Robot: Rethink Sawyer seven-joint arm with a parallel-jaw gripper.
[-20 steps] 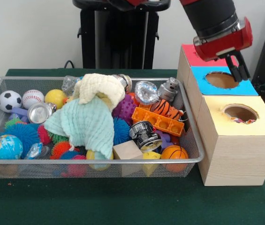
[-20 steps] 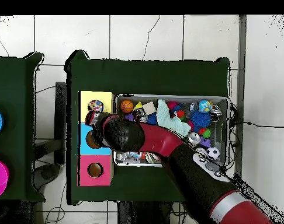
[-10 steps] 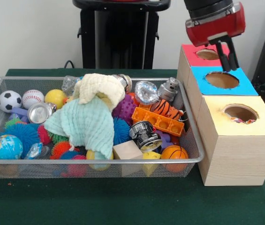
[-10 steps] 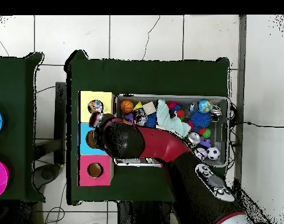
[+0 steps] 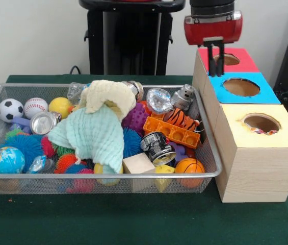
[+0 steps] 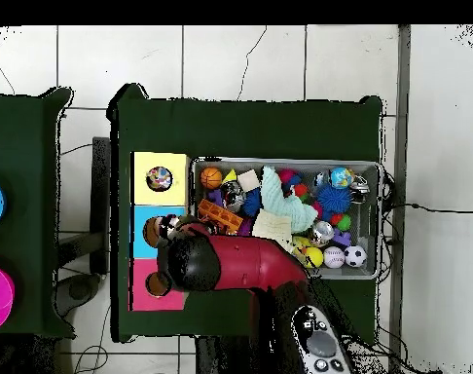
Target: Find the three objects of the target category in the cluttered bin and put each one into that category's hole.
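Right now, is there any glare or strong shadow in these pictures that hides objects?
Front view: light is even, with small bright glints on the crumpled foil ball and silver can; nothing is hidden. Overhead view: the red arm, not shadow, covers part of the mesh bin.

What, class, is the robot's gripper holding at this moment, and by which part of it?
Nothing is held: the gripper hangs over the blue-topped wooden box with its black fingers close together and no object showing between them.
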